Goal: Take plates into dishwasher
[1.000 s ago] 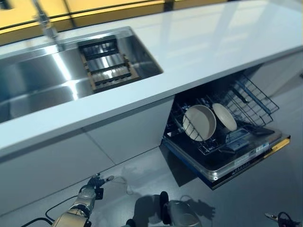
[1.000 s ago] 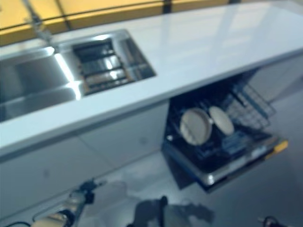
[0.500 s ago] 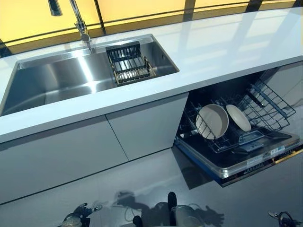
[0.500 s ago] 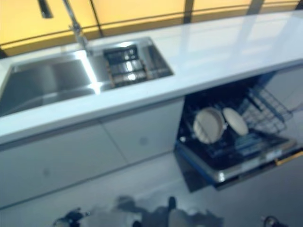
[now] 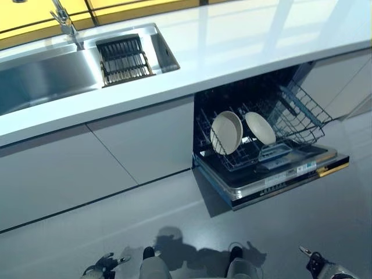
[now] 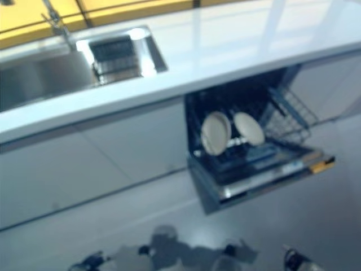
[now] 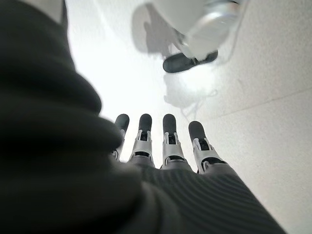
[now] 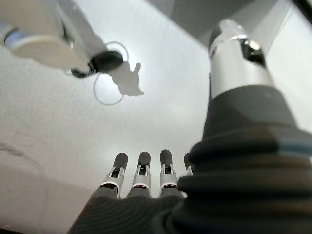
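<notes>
Two cream plates stand upright in the lower rack (image 5: 302,119) of the open dishwasher (image 5: 273,174), one larger (image 5: 226,132) and one smaller (image 5: 260,128) to its right. My left hand (image 5: 102,268) hangs low at the bottom left, far from the plates; its fingers (image 7: 168,139) are straight and hold nothing. My right hand (image 5: 317,268) hangs low at the bottom right; its fingers (image 8: 141,178) are straight and empty, pointing at the floor.
A white counter (image 5: 250,40) runs across the top with a steel sink (image 5: 46,75), a faucet (image 5: 64,20) and a dark drain rack (image 5: 122,58). Grey cabinet fronts (image 5: 87,163) stand left of the dishwasher. The dishwasher door (image 5: 279,180) juts out over the grey floor (image 5: 192,221).
The camera has shifted, so the counter and dishwasher sit further left and higher in view. The right hand now shows at the bottom right. The plates have not moved in the rack.
</notes>
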Tool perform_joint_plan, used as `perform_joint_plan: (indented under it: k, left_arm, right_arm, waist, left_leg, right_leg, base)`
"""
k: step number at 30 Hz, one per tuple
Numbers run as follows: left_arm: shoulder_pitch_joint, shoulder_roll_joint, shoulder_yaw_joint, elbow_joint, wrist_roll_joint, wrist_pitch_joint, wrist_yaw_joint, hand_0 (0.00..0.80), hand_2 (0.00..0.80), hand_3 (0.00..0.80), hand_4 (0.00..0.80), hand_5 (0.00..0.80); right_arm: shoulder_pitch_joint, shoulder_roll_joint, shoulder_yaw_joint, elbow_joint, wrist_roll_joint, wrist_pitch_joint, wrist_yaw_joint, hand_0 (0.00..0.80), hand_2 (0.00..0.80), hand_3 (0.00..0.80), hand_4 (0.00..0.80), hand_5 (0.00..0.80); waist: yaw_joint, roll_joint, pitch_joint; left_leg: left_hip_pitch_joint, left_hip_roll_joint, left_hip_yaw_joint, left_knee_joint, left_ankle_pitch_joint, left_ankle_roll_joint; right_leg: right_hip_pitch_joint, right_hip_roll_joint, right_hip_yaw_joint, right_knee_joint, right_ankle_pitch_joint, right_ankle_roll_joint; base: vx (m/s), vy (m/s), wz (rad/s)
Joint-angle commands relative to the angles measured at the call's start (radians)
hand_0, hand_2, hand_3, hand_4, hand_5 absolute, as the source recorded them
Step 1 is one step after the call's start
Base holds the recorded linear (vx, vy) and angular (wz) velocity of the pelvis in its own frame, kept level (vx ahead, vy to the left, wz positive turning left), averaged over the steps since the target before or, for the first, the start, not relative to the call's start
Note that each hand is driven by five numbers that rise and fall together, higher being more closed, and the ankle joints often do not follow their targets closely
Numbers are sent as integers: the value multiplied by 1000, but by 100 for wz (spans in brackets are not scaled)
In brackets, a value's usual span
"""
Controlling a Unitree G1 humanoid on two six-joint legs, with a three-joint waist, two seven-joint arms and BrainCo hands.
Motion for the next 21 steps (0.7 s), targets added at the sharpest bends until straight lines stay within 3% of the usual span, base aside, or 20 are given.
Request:
perform_joint_plan:
  k: [1,8,21]
  left_arm:
    - [-76,13,-17,9,-82,-38,13,0,0,0,0,0]
    - [-65,-44,-40,3,-163,-78,32,0,0,0,0,0]
    - [-51,-88,-80,-35,-263,-88,34,0,0,0,0,0]
  right_arm:
    - [-126,-29,12,-10,130,-67,-24,0,0,0,0,0]
    - [-234,-86,-15,-38,357,-127,51,0,0,0,0,0]
    - [-591,-150,76,-113,492,-142,49,0,0,0,0,0]
  waist:
    - [3,3,103]
    - [9,86,162]
    - [73,146,191]
  left_leg:
    - [-32,-45,-19,2,47,-22]
    - [-101,-82,-26,27,62,-26]
    - [-190,-149,-88,179,28,-14]
  right_leg:
    - [-29,-26,35,22,32,-35]
    - [-162,-29,42,208,-53,-82]
    - [-247,-58,23,447,-180,-149]
  base:
    - [-274,4,8]
    - [-128,38,15]
    - [-53,2,24]
